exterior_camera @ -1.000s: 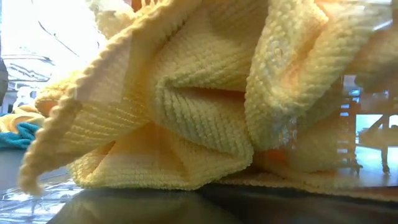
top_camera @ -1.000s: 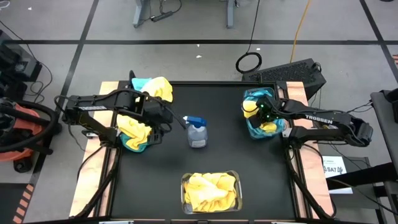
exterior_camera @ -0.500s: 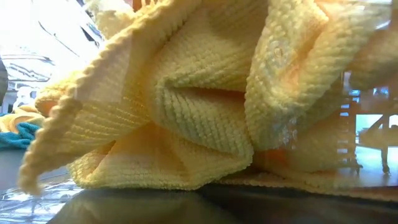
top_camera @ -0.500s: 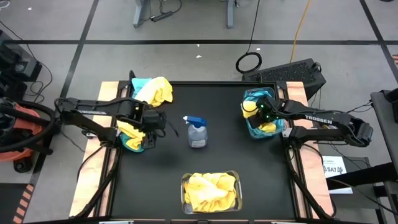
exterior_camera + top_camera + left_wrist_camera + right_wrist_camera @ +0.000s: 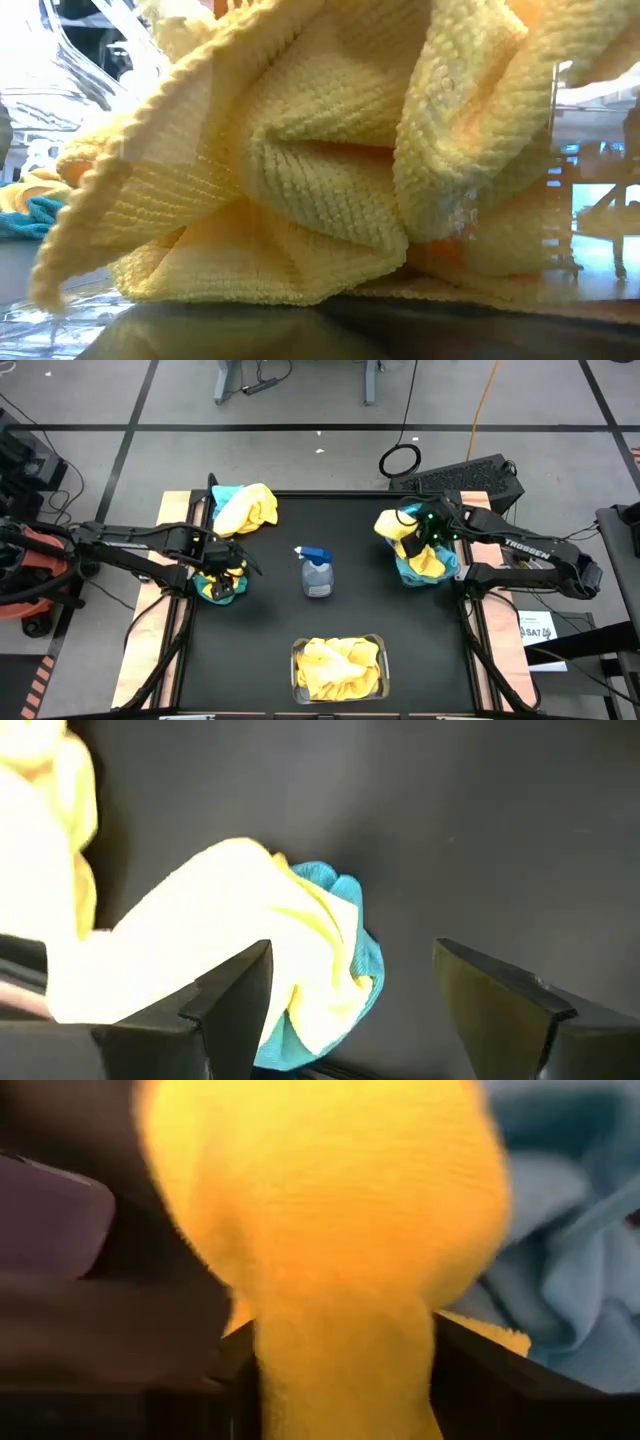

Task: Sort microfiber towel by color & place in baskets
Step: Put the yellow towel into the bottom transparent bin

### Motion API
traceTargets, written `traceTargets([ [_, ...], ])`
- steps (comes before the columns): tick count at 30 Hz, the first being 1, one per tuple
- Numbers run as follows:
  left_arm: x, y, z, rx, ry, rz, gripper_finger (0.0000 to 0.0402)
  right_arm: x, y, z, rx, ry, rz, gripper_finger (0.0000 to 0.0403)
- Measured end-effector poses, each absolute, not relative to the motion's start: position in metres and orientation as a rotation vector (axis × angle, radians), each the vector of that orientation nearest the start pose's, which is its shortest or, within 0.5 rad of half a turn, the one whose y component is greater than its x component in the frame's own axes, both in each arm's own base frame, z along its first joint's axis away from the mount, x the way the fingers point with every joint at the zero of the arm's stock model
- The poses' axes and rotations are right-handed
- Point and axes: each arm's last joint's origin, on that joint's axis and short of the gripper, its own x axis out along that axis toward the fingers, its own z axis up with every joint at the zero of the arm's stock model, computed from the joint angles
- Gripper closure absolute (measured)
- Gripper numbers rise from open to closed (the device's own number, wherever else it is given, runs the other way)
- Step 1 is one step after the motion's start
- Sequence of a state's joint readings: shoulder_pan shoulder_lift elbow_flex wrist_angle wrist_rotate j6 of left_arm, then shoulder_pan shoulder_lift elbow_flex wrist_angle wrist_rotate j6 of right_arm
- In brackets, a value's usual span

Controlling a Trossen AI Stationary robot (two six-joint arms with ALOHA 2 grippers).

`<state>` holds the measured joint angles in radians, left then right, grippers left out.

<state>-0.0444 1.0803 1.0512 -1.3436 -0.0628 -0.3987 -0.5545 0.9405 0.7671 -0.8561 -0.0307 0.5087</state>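
yellow towel (image 5: 396, 526) sits between the fingers of the right gripper (image 5: 424, 532), draped over the 9 o'clock rim of the right bin (image 5: 448, 566) at the table's 3 o'clock. that bin holds mixed teal and yellow cloth. in the right wrist view the towel (image 5: 330, 1230) fills the gap between the fingers; can't tell if they are clamping it or just around it.

risks, my read:
- loose grip: towel slips back into the teal pile, or hangs on the rim and drags the light bin along.
- teal cloth snagged on the yellow one rides out with it, wrong colour goes to the yellow bin (image 5: 338, 666) at 6 o'clock.
- spray bottle (image 5: 317, 573) at table centre is near the carry path, a dangling towel could tip it.

left gripper (image 5: 236, 568) at 9 o'clock, fingers wide, holding nothing, over a yellow-and-teal bundle (image 5: 300, 970); closing there could take both colours. another mixed pile (image 5: 243, 506) at 11 o'clock.
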Motion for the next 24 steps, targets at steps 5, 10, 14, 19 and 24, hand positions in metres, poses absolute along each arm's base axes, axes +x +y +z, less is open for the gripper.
traceTargets([
  [5,0.152,-0.005,0.286,-0.312,1.316,0.322,0.0124,0.142,-0.089,0.269,0.688,0.833,-0.745,0.0188],
  [10,0.153,-0.005,0.285,-0.329,1.256,0.315,0.0124,0.144,-0.09,0.259,0.674,0.876,-0.752,0.0188],
  [14,0.156,-0.005,0.281,-0.326,1.233,0.305,0.0124,0.151,-0.094,0.239,0.7,0.934,-0.734,0.0188],
  [19,0.158,-0.005,0.279,-0.333,1.221,0.306,0.0124,0.158,-0.097,0.234,0.7,0.961,-0.727,0.0231],
  [24,0.158,-0.006,0.279,-0.343,1.224,0.297,0.0124,0.157,-0.09,0.28,0.647,0.839,-0.631,0.038],
])
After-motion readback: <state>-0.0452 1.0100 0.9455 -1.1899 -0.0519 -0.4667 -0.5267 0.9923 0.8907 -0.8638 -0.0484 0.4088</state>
